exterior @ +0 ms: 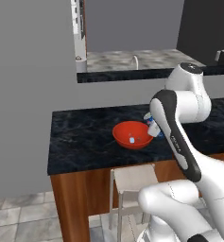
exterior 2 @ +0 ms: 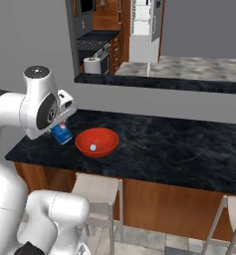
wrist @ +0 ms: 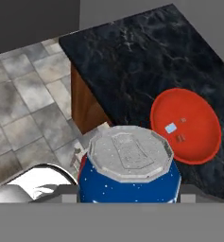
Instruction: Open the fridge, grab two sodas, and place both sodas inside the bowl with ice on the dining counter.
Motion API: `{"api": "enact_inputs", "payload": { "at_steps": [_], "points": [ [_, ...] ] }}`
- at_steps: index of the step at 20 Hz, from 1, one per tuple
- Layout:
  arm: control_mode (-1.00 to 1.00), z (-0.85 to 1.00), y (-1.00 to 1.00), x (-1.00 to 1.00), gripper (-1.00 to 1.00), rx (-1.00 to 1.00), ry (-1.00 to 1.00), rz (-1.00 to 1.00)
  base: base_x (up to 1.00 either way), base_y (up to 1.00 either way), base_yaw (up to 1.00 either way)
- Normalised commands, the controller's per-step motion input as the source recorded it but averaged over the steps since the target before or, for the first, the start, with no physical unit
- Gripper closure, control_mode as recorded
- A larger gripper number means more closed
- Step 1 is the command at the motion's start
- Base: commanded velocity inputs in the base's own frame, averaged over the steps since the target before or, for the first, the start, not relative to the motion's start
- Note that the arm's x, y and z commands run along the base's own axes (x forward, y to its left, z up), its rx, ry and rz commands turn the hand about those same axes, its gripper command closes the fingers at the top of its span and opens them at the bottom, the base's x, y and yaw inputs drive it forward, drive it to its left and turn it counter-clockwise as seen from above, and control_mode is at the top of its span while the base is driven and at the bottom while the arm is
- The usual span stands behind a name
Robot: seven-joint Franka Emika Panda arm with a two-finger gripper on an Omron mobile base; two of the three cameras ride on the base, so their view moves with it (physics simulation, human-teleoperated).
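Note:
My gripper (wrist: 130,191) is shut on a blue soda can (wrist: 130,170) with a silver lid, held tilted above the dining counter (exterior: 85,137). In the base views the can (exterior 2: 61,133) hangs just beside the rim of the red-orange bowl (exterior 2: 96,142), on the side nearest my arm, and the arm partly hides the gripper (exterior: 153,124). The bowl (wrist: 185,125) sits on the black marble top and holds a few small ice pieces (wrist: 170,127). Far back, the fridge (exterior 2: 142,25) stands open, showing white shelves.
Pale stools (exterior: 132,179) (exterior 2: 97,191) stand under the counter's near edge, with another (exterior 2: 234,209) further right. A raised dark ledge (exterior 2: 159,82) and grey wall run behind the counter. Beyond lie a grey tile floor (exterior: 132,59) and a paper towel roll (exterior 2: 92,64).

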Motion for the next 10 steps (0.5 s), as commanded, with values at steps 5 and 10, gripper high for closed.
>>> {"api": "enact_inputs", "payload": {
  "at_steps": [5,10],
  "points": [
    [-1.00,-0.24,0.00,0.55,1.00,-0.14,0.28,0.13,0.00,0.00,0.00],
    [-1.00,-0.50,0.00,0.25,1.00,-0.05,0.06,0.15,0.00,0.00,0.00]
  ]
}}
